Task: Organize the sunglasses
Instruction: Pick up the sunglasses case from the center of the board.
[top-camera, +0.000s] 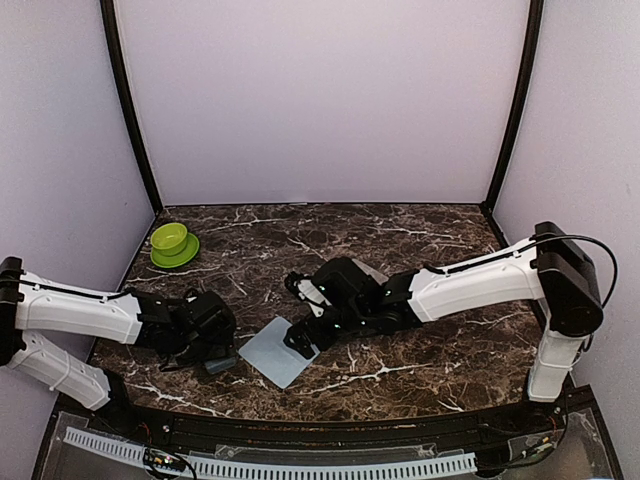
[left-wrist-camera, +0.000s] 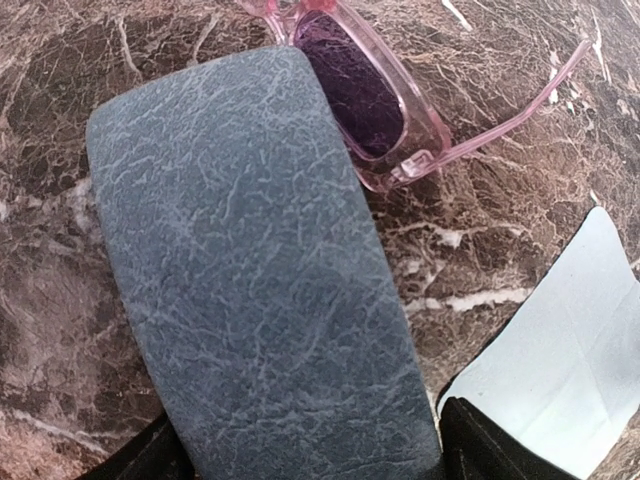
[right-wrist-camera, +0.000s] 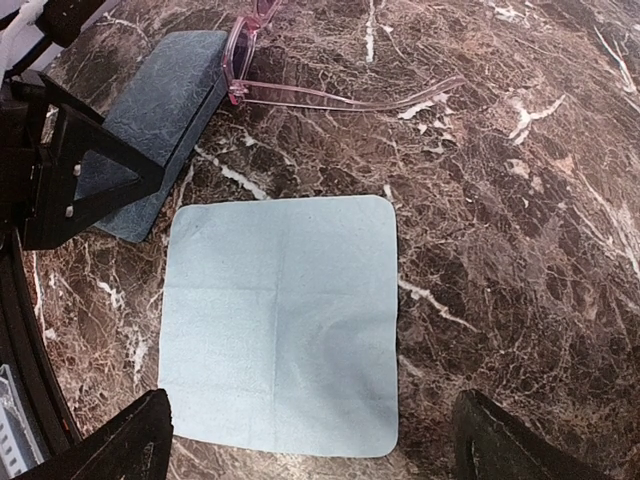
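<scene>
Two left fingers (left-wrist-camera: 490, 450) flank the grey case (left-wrist-camera: 250, 280); right fingers (right-wrist-camera: 120, 445) spread wide above cloth (right-wrist-camera: 280, 320).

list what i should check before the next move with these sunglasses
1. The right end effector is open: ok, fingers spread wide above the cloth.
2. The left end effector grips the grey case: cannot tell, its fingers flank one end.
3. The grey case is open for the sunglasses: not ok, only its grey outside shows.
4. The sunglasses' arms are folded: not ok, one stretches out.
5. The cloth lies flat: ok.
</scene>
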